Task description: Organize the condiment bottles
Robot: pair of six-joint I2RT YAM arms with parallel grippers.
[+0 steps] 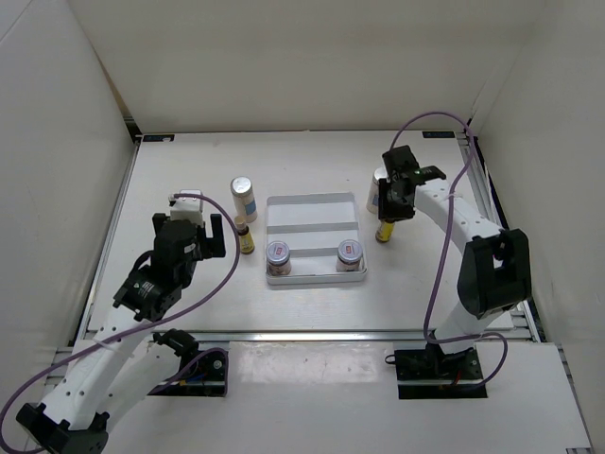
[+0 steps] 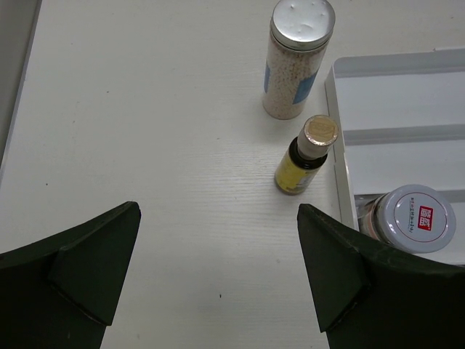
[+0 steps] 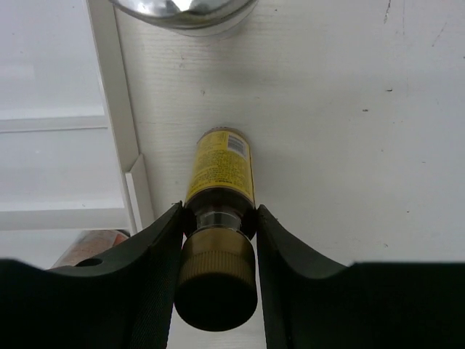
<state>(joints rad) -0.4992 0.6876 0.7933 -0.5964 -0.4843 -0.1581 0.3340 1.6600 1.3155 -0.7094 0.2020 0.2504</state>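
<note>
Our right gripper (image 3: 218, 212) is closed tight on the neck of the right amber bottle (image 3: 218, 171), just under its dark cap, with a finger pressed to each side. The bottle stands upright just beside the right edge of the tray (image 3: 109, 87). We cannot tell whether its base touches the table (image 1: 312, 307). The right white bottle (image 3: 182, 9) stands just beyond it, also outside the tray.

Our left gripper (image 2: 218, 218) hangs wide open over bare table and holds nothing. Ahead of it stand the left amber bottle (image 2: 305, 156) and, further back, the left white bottle (image 2: 294, 62). Both are near the tray's left edge but outside it.

The left jar (image 1: 278, 253) and the right jar (image 1: 349, 252) sit in the tray's nearest row, one at each end. We judge the job about a third done. The jars look placed, one amber bottle is in hand, and three more bottles wait on the table, with the tray's two farther rows bare.
</note>
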